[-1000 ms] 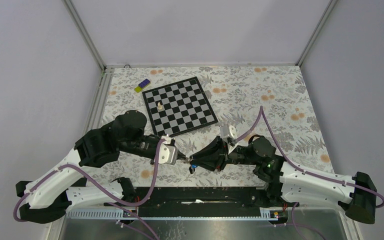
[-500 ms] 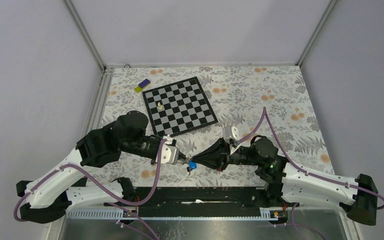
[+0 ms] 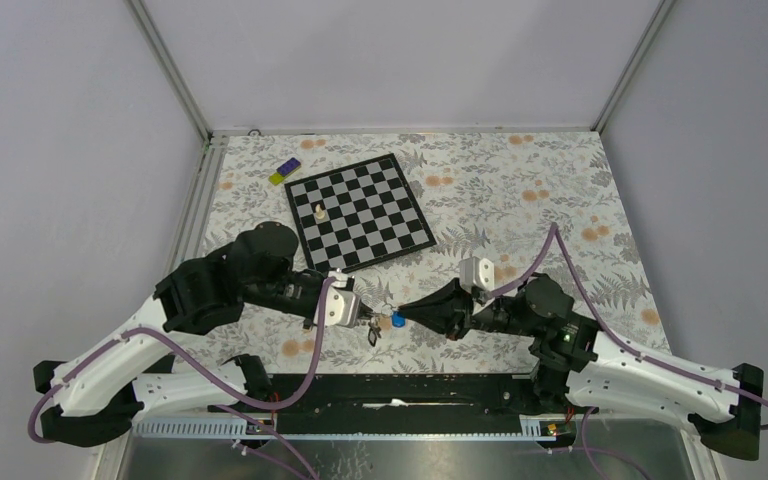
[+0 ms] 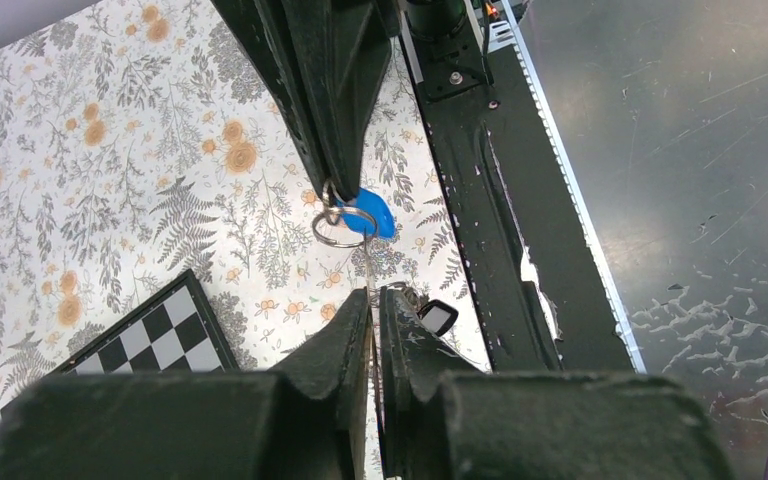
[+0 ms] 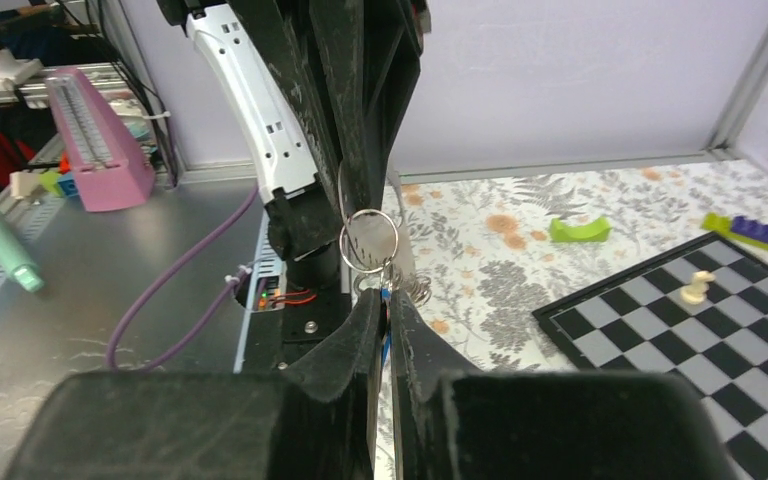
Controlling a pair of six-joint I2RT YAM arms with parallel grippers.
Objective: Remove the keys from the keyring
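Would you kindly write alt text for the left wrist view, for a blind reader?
The left pincer, at the bottom, pinches a thin silvery key leading up to the keyring, which the right pincer grips from above at its blue tag. A dark-headed key dangles over the floral tablecloth.

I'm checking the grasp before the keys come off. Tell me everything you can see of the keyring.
The keyring is a thin silvery wire ring carrying a small blue plastic tag, held in the air above the flowered table near its front edge. The right gripper pinches it at the tag end; one of the keys runs from the ring into the shut left gripper.
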